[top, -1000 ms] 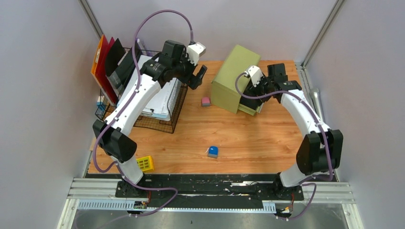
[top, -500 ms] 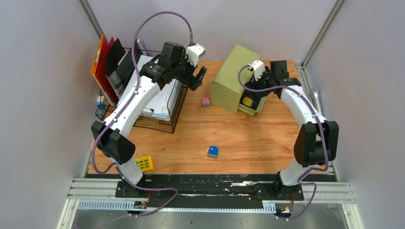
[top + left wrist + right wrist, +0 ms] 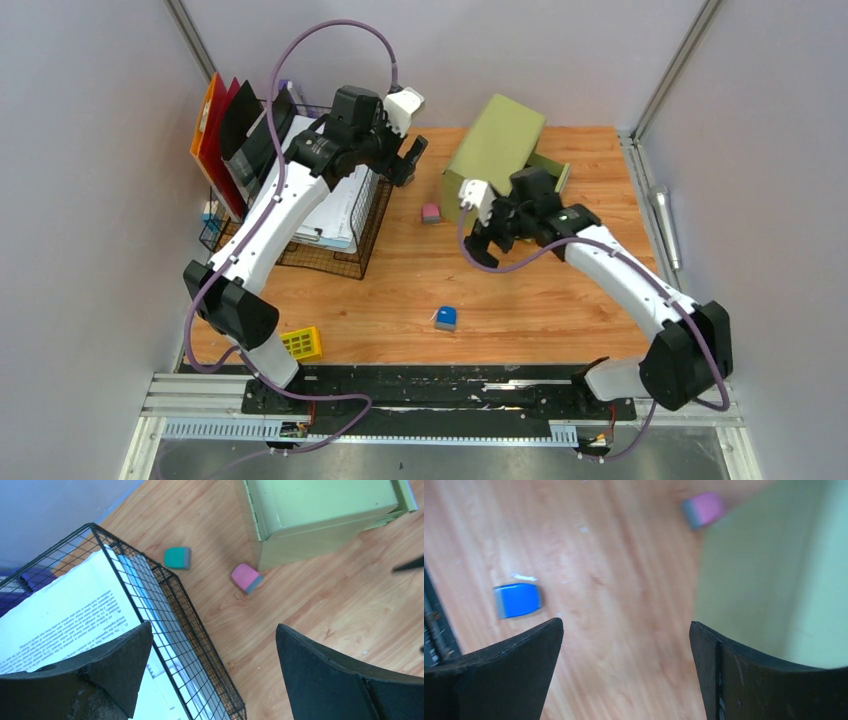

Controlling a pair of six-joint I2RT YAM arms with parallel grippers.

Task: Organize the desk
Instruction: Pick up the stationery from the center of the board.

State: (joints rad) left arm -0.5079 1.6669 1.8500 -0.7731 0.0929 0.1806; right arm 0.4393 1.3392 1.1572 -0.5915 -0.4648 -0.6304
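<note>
The desk [image 3: 540, 300] lies under both arms with its long axis running side to side, parallel to the black and metal rail [image 3: 450, 385] at the arms' bases, and its wood grain follows the same line. The left gripper [image 3: 408, 160] hangs above the far left part of the desk with its jaws spread wide and nothing between them. In its wrist view one finger [image 3: 100, 675] stands over the corner of the single wire basket [image 3: 200, 645], which holds a stack of printed papers [image 3: 65, 620], and the other finger is over bare wood. Ahead of this gripper lie a pink eraser [image 3: 246, 578] and, farther on, a teal eraser [image 3: 177, 557], apart from each other. The pink one is just beside the near wall of the one green cabinet [image 3: 320, 515]. The right gripper [image 3: 483, 245] hovers over the middle of the desk, just beside the cabinet's corner, jaws also wide apart and empty. In its own view, which is blurred, a blue eraser [image 3: 517, 600] lies on the wood near its left finger [image 3: 499, 675], the pink eraser shows ahead, and the cabinet's green side fills the space beyond its right finger. That makes three erasers in all, one of each colour. One small yellow crate [image 3: 304, 343] sits at the desk's near left corner, well apart from both grippers. At the basket's left side, to the left of the left gripper, upright folders [image 3: 215, 135] in orange, red and black lean together, their number unclear
</note>
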